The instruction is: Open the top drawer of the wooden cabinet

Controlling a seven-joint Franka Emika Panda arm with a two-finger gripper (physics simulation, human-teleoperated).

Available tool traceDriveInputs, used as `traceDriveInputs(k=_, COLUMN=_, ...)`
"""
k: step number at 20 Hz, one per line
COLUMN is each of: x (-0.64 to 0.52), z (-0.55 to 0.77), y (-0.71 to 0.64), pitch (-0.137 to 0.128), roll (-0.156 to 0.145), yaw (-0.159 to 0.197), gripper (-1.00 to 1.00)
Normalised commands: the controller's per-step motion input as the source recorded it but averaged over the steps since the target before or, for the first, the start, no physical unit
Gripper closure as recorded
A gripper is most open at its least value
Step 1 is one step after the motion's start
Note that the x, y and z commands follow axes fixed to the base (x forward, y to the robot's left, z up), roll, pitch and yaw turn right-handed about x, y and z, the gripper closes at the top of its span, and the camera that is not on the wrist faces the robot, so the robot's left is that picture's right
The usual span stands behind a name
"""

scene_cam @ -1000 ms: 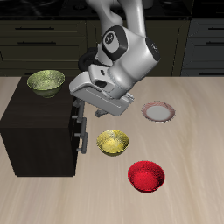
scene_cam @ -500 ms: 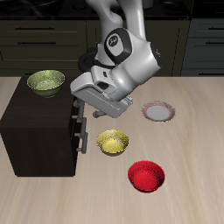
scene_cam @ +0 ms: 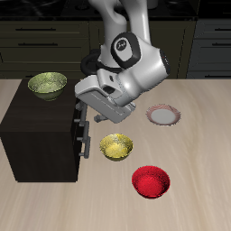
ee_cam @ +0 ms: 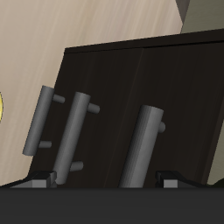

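Note:
The wooden cabinet (scene_cam: 36, 135) is a very dark brown block on the table. Its drawer face (scene_cam: 79, 144) carries grey bar handles. My gripper (scene_cam: 84, 115) hangs at the upper part of that face, partly hidden by the arm. In the wrist view, three grey handles show on the dark front (ee_cam: 131, 79). The nearest and largest is the top drawer's handle (ee_cam: 144, 149). My gripper (ee_cam: 105, 179) is still short of it, with its fingers (ee_cam: 39, 180) wide apart, so it is open. I cannot tell whether the top drawer is pulled out.
A green bowl (scene_cam: 47, 85) sits on the cabinet's top. A yellow bowl (scene_cam: 116, 145) lies on the table close to the drawer face. A red bowl (scene_cam: 151, 180) is nearer the front edge. A white plate (scene_cam: 163, 115) is farther back.
The arm has shifted slightly sideways, away from the cabinet. The cabinet and bowls look unchanged.

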Motion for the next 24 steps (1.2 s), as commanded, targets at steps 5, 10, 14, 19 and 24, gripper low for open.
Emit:
traceDriveInputs(k=5, x=-0.02, z=-0.06, y=-0.27, pitch=0.008, roll=-0.043, yaw=0.002, gripper=-1.0)
traceDriveInputs(k=10, x=-0.01, z=-0.03, y=-0.22, pitch=-0.006, roll=-0.036, yaw=0.013, gripper=-1.0)
traceDriveInputs(k=14, x=-0.09, z=-0.08, y=-0.22, pitch=0.015, roll=-0.043, yaw=0.002, gripper=-1.0)
traceDriveInputs(k=19, x=-0.06, z=-0.03, y=-0.01, pitch=0.005, roll=0.001, yaw=-0.004, gripper=-1.0)
traceDriveInputs(k=24, x=-0.03, z=-0.11, y=-0.09, pitch=0.021, roll=-0.013, yaw=-0.008, gripper=-1.0)
